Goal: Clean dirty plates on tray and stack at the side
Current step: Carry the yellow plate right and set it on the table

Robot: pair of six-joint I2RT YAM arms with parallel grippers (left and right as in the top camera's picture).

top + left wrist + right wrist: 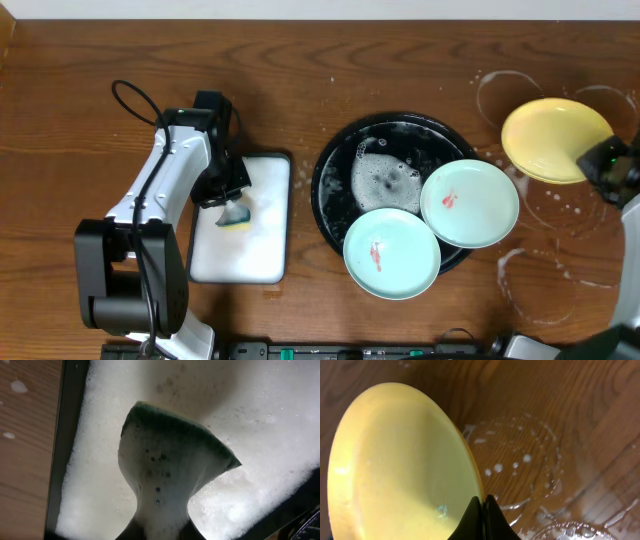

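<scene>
yellow plate (555,138) clenched at rim by right pincer (482,505); two mint plates (392,252) (470,203) lie on black tray (325,190); left pincer (160,530) grasps sudsy sponge (170,455).

Overhead: fixed, looking straight down, whole table (400,60) in frame. Left wrist: very near, facing sponge (170,455) over foam-filled tray (70,450). Right wrist: very near, facing yellow plate (395,460); overhead shares both.

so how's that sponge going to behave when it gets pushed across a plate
Probably soft and floppy: the sponge is pinched to a narrow waist and flares out beyond it, so it should squash under pressure. Likely slippery too, since foam coats it all over. Sudsy like that, it may feel heavier than it looks.
</scene>
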